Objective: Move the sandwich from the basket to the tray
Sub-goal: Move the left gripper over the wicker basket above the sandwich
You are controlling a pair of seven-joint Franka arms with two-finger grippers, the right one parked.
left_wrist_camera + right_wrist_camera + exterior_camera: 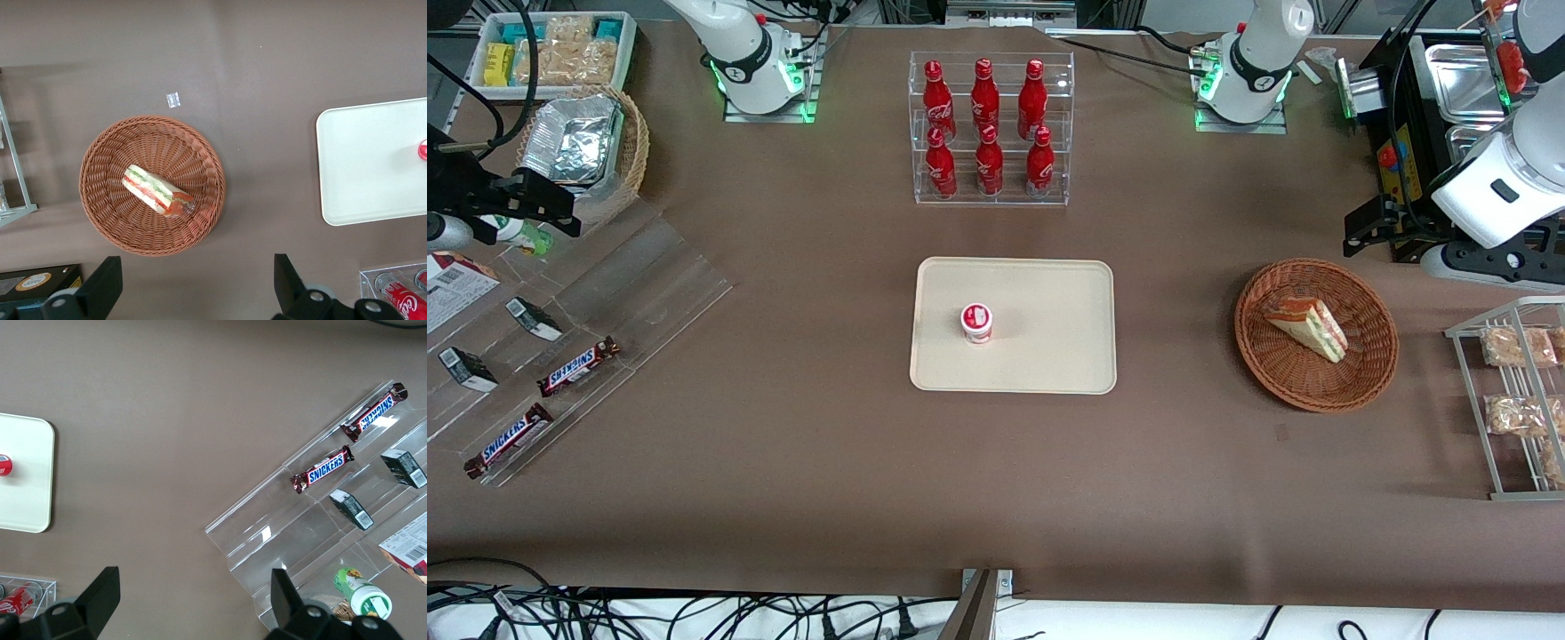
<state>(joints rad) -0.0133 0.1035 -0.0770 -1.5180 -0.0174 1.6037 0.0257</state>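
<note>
Left wrist view: gripper (193, 293) fingers spread wide above table; sandwich (157, 190) lies in basket (107, 160).

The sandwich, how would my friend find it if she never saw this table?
Find the cream tray, then look toward the working arm's end for the round brown basket. The sandwich lies inside, a striped bread wedge. The gripper hangs open above.

Red-lidded cup (976, 322); cola bottle rack (991, 129) at 12 o'clock from it; Snickers bars (578, 366) at 9 o'clock; snack rack (1516, 400) at 3 o'clock.
</note>
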